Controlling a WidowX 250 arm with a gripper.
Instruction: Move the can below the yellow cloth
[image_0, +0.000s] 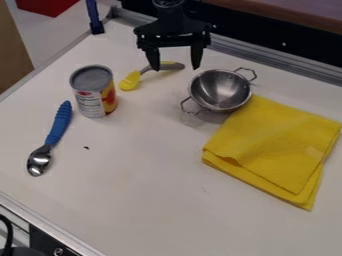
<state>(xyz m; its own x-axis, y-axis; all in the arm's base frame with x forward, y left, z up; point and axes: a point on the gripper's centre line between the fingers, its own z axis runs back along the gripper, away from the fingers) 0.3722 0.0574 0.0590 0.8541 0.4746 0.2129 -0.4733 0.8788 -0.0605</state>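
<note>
The black gripper (176, 66) hangs at the top middle over the table, open with nothing between its fingers. The can (95, 93), with a grey lid and a red, yellow and white label, stands upright at the upper left, to the left of the gripper and nearer the camera. The yellow cloth (270, 145) lies folded flat at the right, its far corner beside the metal bowl.
A small metal bowl (220, 91) with two handles sits between the gripper and the cloth. A yellow-tipped utensil (131, 80) lies just right of the can, and a blue-handled spoon (59, 124) to its left. A raised metal rail (280, 59) runs along the table's back.
</note>
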